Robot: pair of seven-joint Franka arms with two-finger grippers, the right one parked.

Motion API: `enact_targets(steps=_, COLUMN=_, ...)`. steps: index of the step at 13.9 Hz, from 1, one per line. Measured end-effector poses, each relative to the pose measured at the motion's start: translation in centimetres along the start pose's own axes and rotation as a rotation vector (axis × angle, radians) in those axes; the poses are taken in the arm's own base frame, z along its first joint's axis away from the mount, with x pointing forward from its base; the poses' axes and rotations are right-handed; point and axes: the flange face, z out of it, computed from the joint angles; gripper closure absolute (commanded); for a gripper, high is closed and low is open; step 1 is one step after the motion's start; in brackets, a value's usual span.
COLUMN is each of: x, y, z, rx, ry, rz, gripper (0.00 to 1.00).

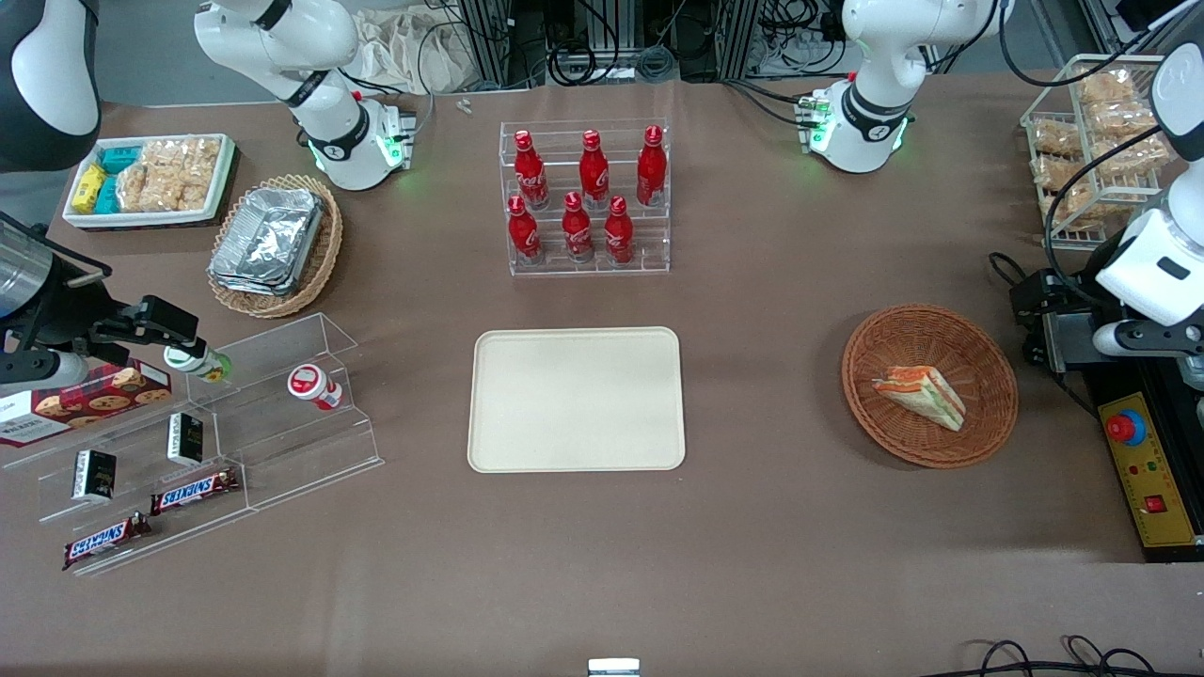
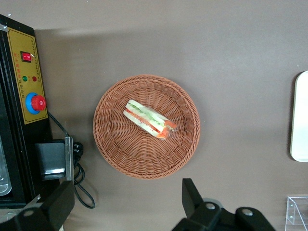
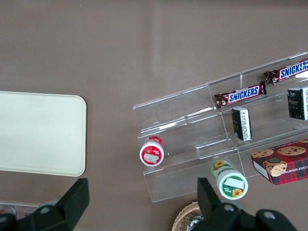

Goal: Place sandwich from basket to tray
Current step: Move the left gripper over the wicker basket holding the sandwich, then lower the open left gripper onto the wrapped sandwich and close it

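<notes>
The sandwich (image 1: pixel 922 395) lies on its side in the round wicker basket (image 1: pixel 988 362), a little off the weave's centre toward seven o'clock in the front view. The cream tray (image 1: pixel 576 399) sits well apart at nine o'clock from the basket, bare. The left arm's gripper (image 2: pixel 127 204) hangs high above the basket, its fingers (image 2: pixel 192 195) spread wide and holding nothing.

The wedge looks light and soft: pale bread with orange-red and green layers, possibly in a thin clear wrap, though that is hard to tell. It would likely squash or shed filling under a hard pinch, and the layers could slide against each other. The safer hold is probably across the two flat bread faces near the wedge's thick middle, not at the thin tip, with a gentle closing force. The basket's shallow wall should leave room for the fingers to come down.
</notes>
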Motion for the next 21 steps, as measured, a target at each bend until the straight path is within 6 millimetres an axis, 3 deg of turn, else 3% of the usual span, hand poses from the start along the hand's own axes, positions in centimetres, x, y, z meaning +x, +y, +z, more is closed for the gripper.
enact_targets(steps=8, x=-0.1, y=0.0, z=0.8, rx=0.0, ry=-0.024, rz=0.002, gripper=0.0)
enact_targets(steps=11, x=-0.5, y=0.1, z=3.3, rx=-0.001, ry=-0.07, rz=0.003, gripper=0.0)
enact_targets(steps=15, x=-1.6, y=0.0, z=8.2, rx=-0.001, ry=-0.077, rz=-0.02, gripper=0.0)
enact_targets(steps=21, x=-3.1, y=-0.3, z=13.3, rx=0.011, ry=-0.117, rz=-0.264, gripper=0.01)
